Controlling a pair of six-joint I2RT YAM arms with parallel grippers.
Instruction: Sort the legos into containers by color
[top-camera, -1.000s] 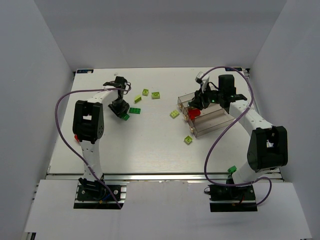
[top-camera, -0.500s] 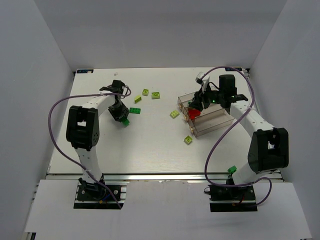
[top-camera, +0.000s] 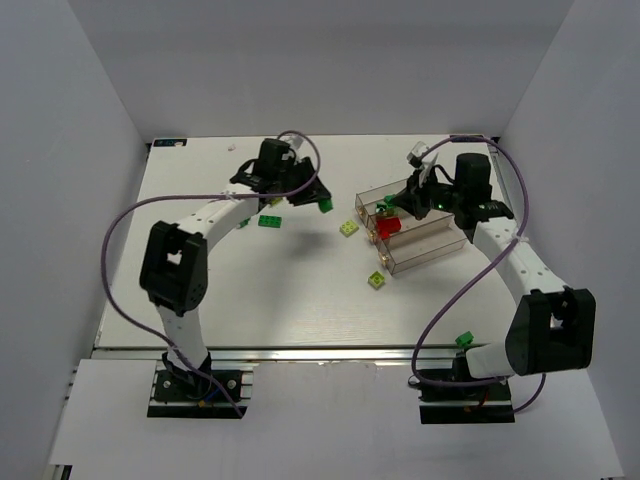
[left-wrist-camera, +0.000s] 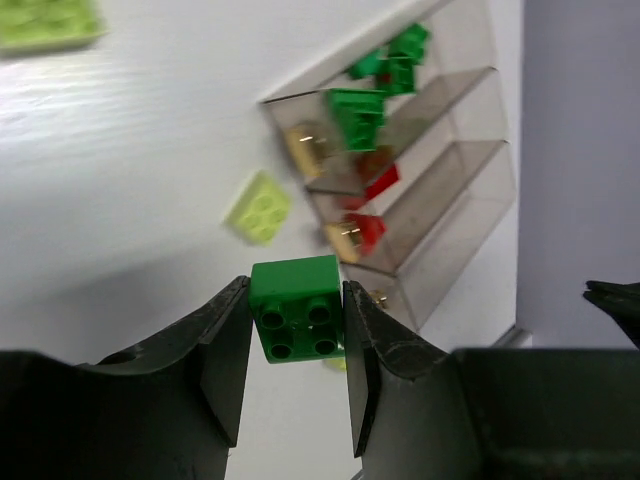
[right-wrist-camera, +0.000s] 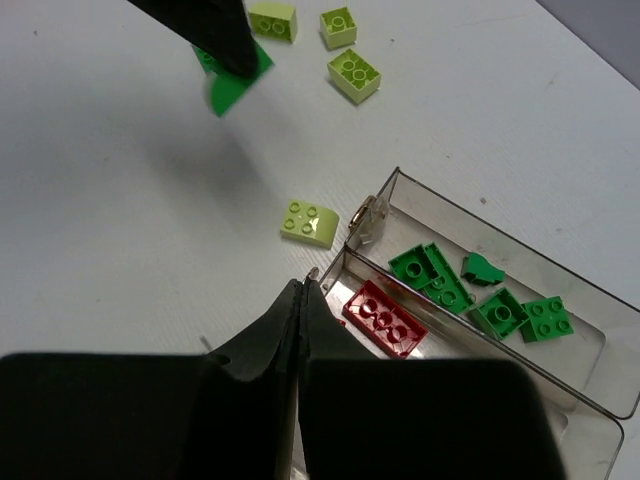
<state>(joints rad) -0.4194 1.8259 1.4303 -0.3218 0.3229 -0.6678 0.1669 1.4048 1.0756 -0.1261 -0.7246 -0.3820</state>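
The left gripper (top-camera: 318, 200) was up off the table (top-camera: 250, 290) with a dark green brick (left-wrist-camera: 297, 318) pinched between its fingers, studs facing the wrist camera and the jaws narrowed snugly onto its two sides. It looked to me like the carrying step for that piece, partway between the loose bricks and the containers (top-camera: 432, 250). Over at the tray, the right gripper (right-wrist-camera: 300, 298) hung just above the left end with its jaws pressed together on nothing. Below it lay a red brick (right-wrist-camera: 385, 318) in the middle bin, and a cluster of green bricks (right-wrist-camera: 480, 300) sat in the back one. So I judged that the next move would be to bring the green brick over that back bin and let go only once it was inside the walls. The bins were narrow, and a brick dropped on a rim could tip into the red one or out onto the table. The right arm sat close over that same end, so one arm would have to give way. Between the left gripper and the tray the table was mostly bare, with a lime brick (right-wrist-camera: 310, 222) just beside the tray's corner and another lime brick (top-camera: 376, 280) near its front.
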